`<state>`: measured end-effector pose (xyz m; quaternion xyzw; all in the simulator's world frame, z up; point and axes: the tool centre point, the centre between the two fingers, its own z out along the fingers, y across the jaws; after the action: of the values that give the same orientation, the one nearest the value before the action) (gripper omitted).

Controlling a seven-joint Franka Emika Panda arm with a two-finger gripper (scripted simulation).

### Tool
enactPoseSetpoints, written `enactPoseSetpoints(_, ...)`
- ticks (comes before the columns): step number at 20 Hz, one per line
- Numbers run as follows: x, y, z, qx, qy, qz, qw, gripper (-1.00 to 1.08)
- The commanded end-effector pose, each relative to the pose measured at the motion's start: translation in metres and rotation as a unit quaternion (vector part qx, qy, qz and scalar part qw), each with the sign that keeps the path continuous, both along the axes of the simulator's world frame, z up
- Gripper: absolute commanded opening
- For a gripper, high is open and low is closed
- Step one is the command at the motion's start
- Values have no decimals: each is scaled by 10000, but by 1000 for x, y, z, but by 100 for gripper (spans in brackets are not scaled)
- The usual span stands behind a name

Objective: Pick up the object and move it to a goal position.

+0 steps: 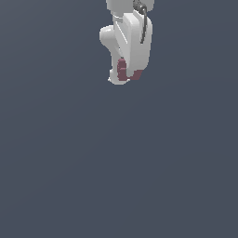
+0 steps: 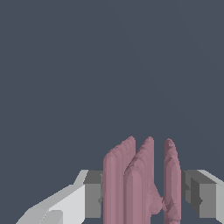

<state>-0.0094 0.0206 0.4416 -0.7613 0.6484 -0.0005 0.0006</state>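
The object [image 1: 122, 69], a small dull maroon piece, sits at the tip of my white gripper [image 1: 124, 74] near the top of the exterior view. In the wrist view the object [image 2: 131, 183] appears as several upright pinkish ridges filling the space in my gripper [image 2: 142, 197]. One grey finger pad [image 2: 92, 194] presses against one side of it and the other pad [image 2: 199, 194] sits close against the opposite side. The gripper is shut on the object. Part of the object is hidden behind the hand in the exterior view.
A plain dark grey-blue surface [image 1: 116, 162] fills both views. No other objects, containers or edges show.
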Motion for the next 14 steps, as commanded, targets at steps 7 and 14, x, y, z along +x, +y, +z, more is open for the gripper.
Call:
enactPoseSetpoints(7, -11, 1, 56, -2, 8, 9, 10000, -100)
enactPoseSetpoints(14, -13, 2, 72, -2, 8, 11, 10000, -100)
